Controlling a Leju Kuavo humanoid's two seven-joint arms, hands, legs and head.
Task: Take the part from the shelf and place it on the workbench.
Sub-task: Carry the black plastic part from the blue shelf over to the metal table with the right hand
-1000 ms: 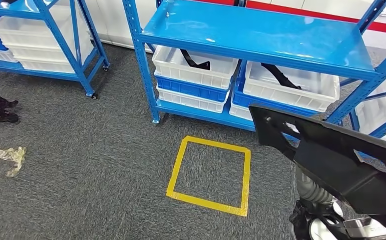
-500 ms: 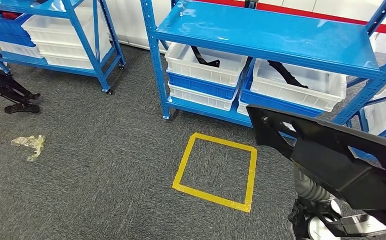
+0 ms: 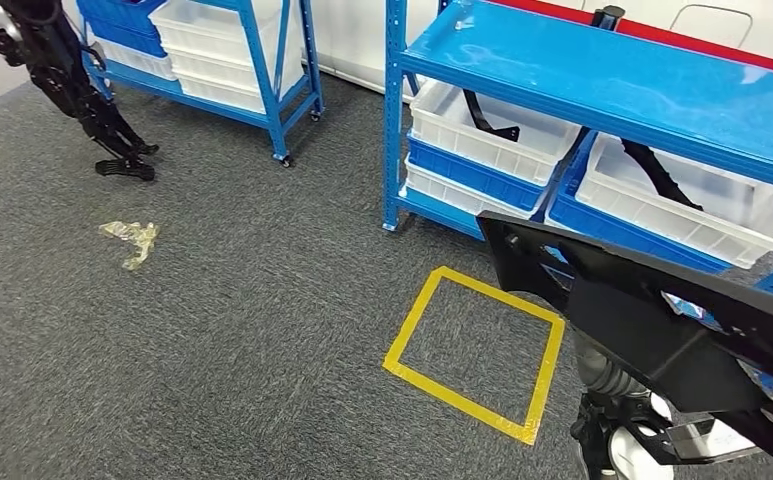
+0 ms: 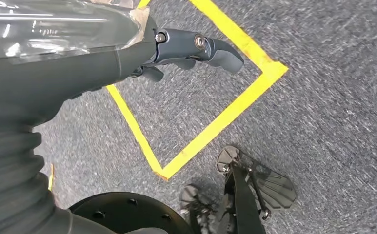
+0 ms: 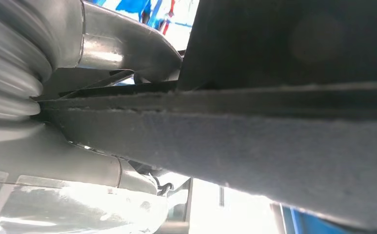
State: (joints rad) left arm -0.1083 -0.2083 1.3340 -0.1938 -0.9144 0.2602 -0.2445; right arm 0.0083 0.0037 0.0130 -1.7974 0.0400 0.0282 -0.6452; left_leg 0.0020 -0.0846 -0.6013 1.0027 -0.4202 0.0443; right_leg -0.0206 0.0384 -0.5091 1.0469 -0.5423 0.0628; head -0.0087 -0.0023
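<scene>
You are carrying the long black plastic part (image 3: pixel 652 320) low on your right side, where it juts across the head view above the grey carpeted floor (image 3: pixel 212 330) and hides the arm below it. In the right wrist view, your right hand (image 5: pixel 128 53) is closed on the part (image 5: pixel 254 136), whose grey edge and dark face run through the grip right against the camera. Your left hand (image 4: pixel 191 48) hangs over the carpet with nothing in it, its dark fingers (image 4: pixel 215 51) stretched out and apart.

On the floor just left of the part lies a square outline of yellow tape (image 3: pixel 477 350); the left wrist view looks down on a corner of that tape (image 4: pixel 210 126).

Behind it stands a blue metal shelf rack (image 3: pixel 602 70), whose lower level carries white plastic bins stacked on blue ones. The nearer white bin (image 3: pixel 492 135) and the one beside it (image 3: pixel 697 200) each contain a black part. A second blue rack with white bins (image 3: pixel 232 55) stands farther left. Near it a black two-legged robot stands on the carpet, and a crumpled scrap of clear plastic (image 3: pixel 130 238) lies closer to you.
</scene>
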